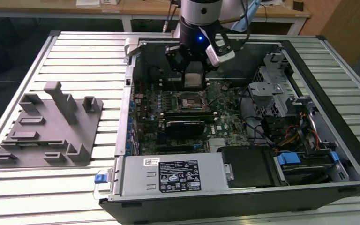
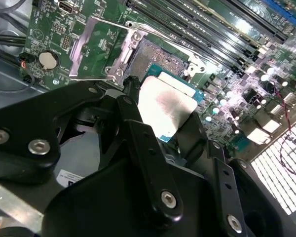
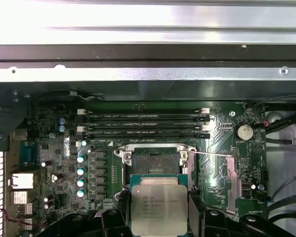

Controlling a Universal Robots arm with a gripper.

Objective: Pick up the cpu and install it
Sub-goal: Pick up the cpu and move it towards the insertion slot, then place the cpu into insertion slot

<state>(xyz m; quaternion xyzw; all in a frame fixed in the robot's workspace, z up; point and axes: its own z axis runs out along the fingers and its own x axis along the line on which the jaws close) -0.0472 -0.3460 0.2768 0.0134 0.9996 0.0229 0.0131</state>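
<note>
One claw [image 1: 193,83] is clamped on the cpu [image 3: 159,207] by its edges, silver top showing in both wrist views. It hangs inside the open computer case [image 1: 230,207], near the open socket [image 3: 155,161] on the motherboard [image 1: 227,123]. A grey fixture [image 1: 52,129] sits apart on the surface [image 1: 73,51].

cpu [image 3: 159,206] clamped by its edges in the gripper [image 3: 159,213], silver lid facing the camera, close to the open socket [image 3: 155,161]. Four memory slots [image 3: 143,124] beyond the socket, coin cell [image 3: 244,131] nearby on the board.
</note>
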